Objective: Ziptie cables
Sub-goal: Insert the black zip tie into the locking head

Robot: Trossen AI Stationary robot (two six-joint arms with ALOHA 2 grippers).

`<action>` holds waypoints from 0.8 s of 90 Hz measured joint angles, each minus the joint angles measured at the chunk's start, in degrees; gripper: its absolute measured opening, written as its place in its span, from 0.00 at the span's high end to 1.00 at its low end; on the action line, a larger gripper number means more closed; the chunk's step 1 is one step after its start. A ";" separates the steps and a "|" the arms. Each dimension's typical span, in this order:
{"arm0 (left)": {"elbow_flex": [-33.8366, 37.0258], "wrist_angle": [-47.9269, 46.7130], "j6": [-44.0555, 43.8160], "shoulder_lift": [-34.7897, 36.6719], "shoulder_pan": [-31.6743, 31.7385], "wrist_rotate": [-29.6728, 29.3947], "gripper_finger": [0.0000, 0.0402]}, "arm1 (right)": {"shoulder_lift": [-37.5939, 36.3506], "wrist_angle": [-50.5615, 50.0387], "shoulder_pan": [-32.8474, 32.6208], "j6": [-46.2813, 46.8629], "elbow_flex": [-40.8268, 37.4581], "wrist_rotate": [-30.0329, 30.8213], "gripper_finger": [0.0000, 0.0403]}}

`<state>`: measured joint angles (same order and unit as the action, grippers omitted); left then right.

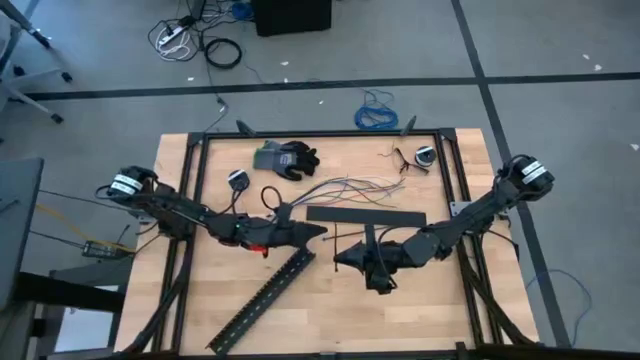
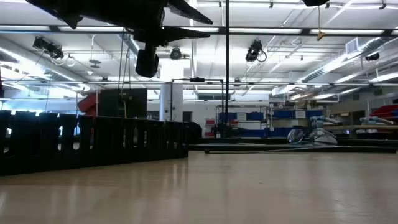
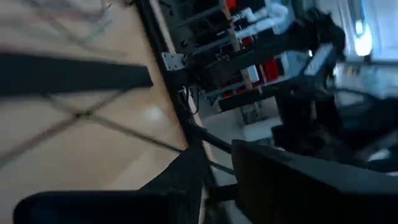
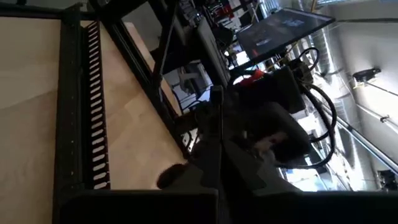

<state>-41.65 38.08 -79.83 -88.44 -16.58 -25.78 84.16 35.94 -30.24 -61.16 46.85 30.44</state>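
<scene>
On table centre: both my grippers face each other, close together, over the bare wood.
L gripper (image 1: 318, 230): tip points toward table middle, near one end of the slotted strip; fingers look drawn to a narrow point in high view, nothing seen between them. Can't confirm from L wrist view, too smeared.
R gripper (image 1: 340, 260): low, just below the flat strip. A thin black ziptie (image 1: 365, 238) stands upright at it; in low view the ziptie (image 2: 226, 68) shows as a vertical line rising to the top edge. R wrist view has the thin stem (image 4: 219, 134) running up between my fingers, so pinched on it.
Cables (image 1: 345, 188): thin wires, fanned loose on the wood toward the back, above the flat strip. Neither gripper touches them.
Flat strip (image 1: 365, 215): black, lies crosswise at centre, betw. cables and R gripper.
Slotted strip (image 1: 265, 298): black, lies diagonally toward the front-left; slots clear in R wrist view (image 4: 93, 106).
Glove (image 1: 286, 158): dark, at back, left of the cables.
Blue coil (image 1: 377, 113): off the table, on floor beyond the back edge.
Table (image 1: 440, 300): light wood, black frame rails round it.
</scene>
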 joint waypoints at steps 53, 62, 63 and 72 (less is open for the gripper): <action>-0.04 25.41 -22.30 -14.10 0.89 5.44 0.81 | 0.00 -4.76 0.07 -8.38 0.00 -2.68 1.00; -0.04 26.75 -22.85 -15.41 1.23 5.44 0.81 | 0.00 -5.35 0.07 -8.47 0.00 -3.11 1.00; -0.04 26.74 -22.86 -15.46 1.24 5.41 0.81 | 0.00 -5.38 0.07 -8.48 0.00 -3.10 1.00; -0.04 26.91 -22.89 -15.73 1.33 5.25 0.81 | 0.00 -5.73 0.07 -8.46 0.00 -3.15 1.00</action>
<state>-41.69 64.99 -102.72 -104.18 -15.25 -20.53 84.16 30.22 -30.17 -69.63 46.85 27.29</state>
